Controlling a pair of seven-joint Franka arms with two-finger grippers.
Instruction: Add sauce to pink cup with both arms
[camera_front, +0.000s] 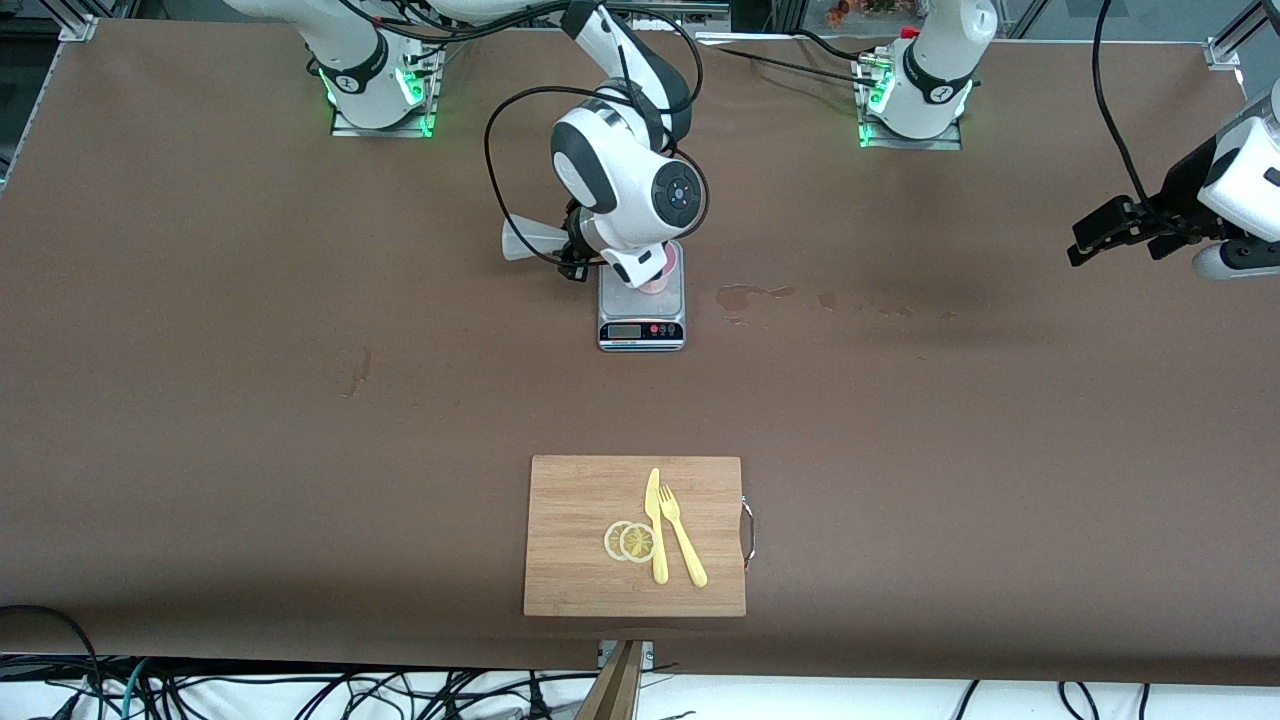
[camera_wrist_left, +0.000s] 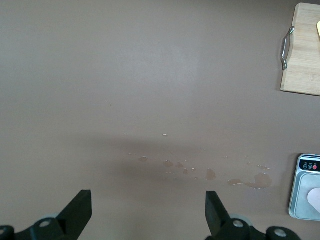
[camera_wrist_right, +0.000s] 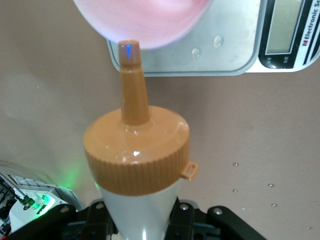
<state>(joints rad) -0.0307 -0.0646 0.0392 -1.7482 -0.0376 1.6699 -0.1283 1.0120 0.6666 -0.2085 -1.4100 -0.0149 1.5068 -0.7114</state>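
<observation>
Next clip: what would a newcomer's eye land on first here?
The right gripper, shut on the sauce bottle, tips its orange nozzle at the pink cup standing on the scale mid-table. Nearer the front camera lies a wooden cutting board with a yellow knife, fork and two lemon slices. The left gripper waits open over bare table at the left arm's end.

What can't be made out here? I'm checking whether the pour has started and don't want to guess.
- Pink cup: front view, mostly hidden by the right arm's wrist; right wrist view, cut off by the edge.
- Sauce bottle contents and flow: not visible.
- Right gripper: fingers covered by the bottle.
- Scale display: too small to read.
- Left gripper: open, waiting over bare table.
</observation>
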